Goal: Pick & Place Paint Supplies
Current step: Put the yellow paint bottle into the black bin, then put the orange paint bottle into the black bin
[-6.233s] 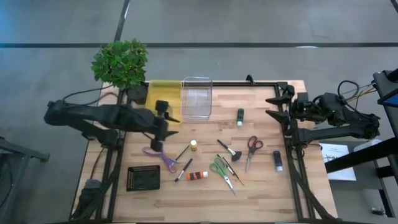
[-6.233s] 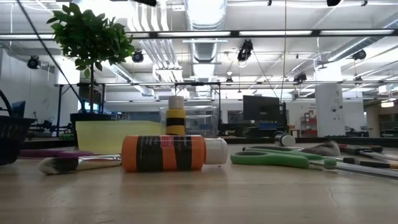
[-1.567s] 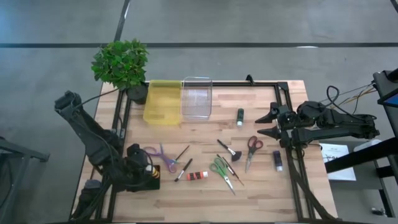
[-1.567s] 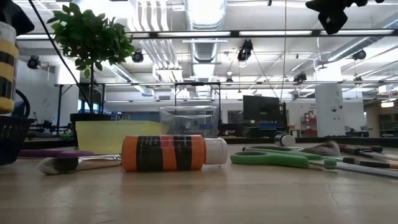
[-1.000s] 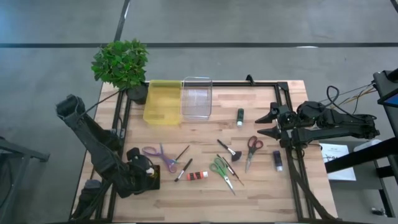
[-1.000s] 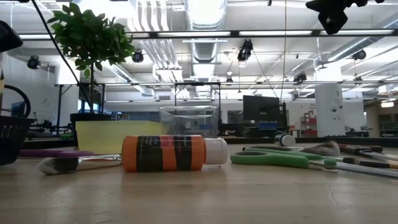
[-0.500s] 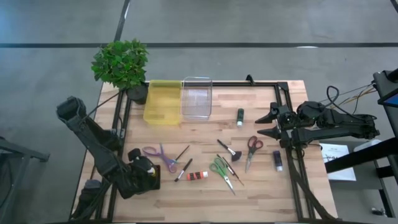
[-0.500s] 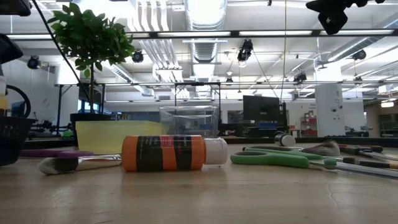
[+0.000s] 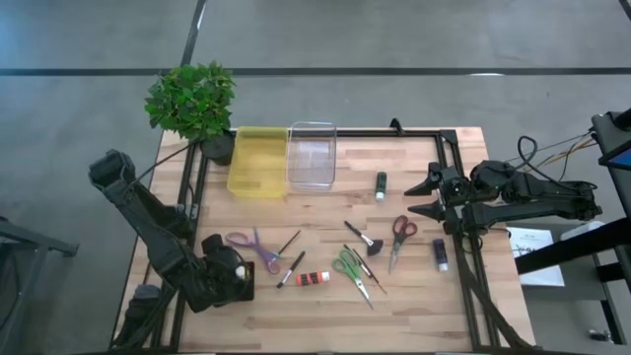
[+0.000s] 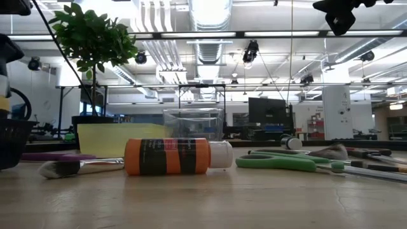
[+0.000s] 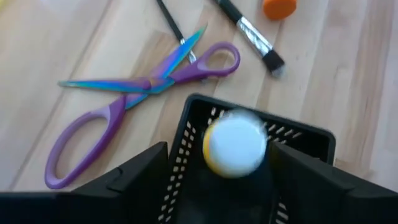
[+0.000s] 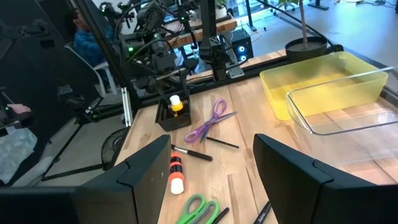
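The wooden tabletop [image 9: 414, 296] carries everything, with a potted plant [image 9: 192, 101] at its far left corner. Beside the plant sit a yellow bin [image 9: 258, 161] and a clear bin [image 9: 312, 156], touching side by side.

The left arm reaches down to the near left corner, where the left gripper [image 9: 235, 275] hangs over a black mesh basket [image 11: 194, 118]. Its fingers [image 11: 134, 174] stand apart, one on either side of a yellow paint bottle [image 11: 234, 143] with a white cap, which sits upright in the basket between them without being clamped. The right gripper [image 9: 426, 195] hovers over the right edge of the tabletop, its fingers [image 12: 298, 168] spread apart and holding nothing.

Purple scissors [image 9: 256, 248] lie just beside the basket, green scissors [image 9: 352, 270] near the middle, and red scissors [image 9: 399, 237] toward the right.

An orange paint bottle [image 9: 314, 279] lies on its side near the front. A green paint bottle [image 9: 381, 184] lies right of the clear bin, and a purple paint bottle [image 9: 440, 254] lies near the right edge.

A fan-headed brush [image 9: 365, 238] lies between the green and red scissors. Two thin dark brushes [image 9: 290, 268] lie between the purple scissors and the orange bottle.
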Robot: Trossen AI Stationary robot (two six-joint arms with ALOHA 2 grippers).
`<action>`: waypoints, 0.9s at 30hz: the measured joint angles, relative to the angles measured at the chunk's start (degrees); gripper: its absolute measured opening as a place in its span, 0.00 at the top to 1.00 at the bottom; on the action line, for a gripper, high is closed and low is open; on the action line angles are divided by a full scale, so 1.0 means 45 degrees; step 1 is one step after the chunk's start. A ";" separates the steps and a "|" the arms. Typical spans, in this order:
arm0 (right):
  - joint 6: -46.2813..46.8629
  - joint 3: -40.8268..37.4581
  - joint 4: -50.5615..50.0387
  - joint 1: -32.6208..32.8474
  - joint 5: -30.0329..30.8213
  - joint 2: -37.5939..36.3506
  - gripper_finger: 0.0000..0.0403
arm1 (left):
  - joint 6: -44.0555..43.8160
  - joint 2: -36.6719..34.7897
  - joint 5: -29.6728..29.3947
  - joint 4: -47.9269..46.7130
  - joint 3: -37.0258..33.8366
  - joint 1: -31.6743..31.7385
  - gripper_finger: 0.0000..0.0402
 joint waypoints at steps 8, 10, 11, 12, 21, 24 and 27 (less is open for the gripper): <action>-0.0021 0.0000 0.0000 -0.0004 -0.0026 0.0005 0.43 | 0.0329 -0.0589 -0.0552 -0.0576 0.0000 0.0000 0.28; -0.0050 0.0000 0.0005 -0.0004 -0.0026 0.0005 0.43 | 0.0437 -0.0883 -0.0783 -0.0860 0.0000 0.0000 0.28; -0.0071 0.0000 0.0006 -0.0004 -0.0026 0.0005 0.43 | 0.0555 -0.1050 -0.1132 -0.0942 0.0000 0.0000 0.28; -0.0123 -0.0001 0.0010 -0.0004 -0.0026 0.0005 0.43 | 0.0674 -0.1222 -0.1572 -0.0969 0.0000 0.0000 0.28; -0.1015 -0.0111 0.0085 -0.0004 -0.0562 0.0273 0.43 | 0.5464 -0.2966 -0.7199 0.1602 0.0005 0.0005 0.28; -0.0959 -0.0369 0.0229 0.0001 -0.1067 0.0900 0.43 | 0.8530 -0.3350 -0.8200 0.3778 0.0005 0.0216 0.28; -0.0673 -0.1013 0.1599 0.0108 -0.1253 0.1843 0.43 | 1.1597 -0.3481 -0.8192 0.6128 0.0010 0.0717 0.28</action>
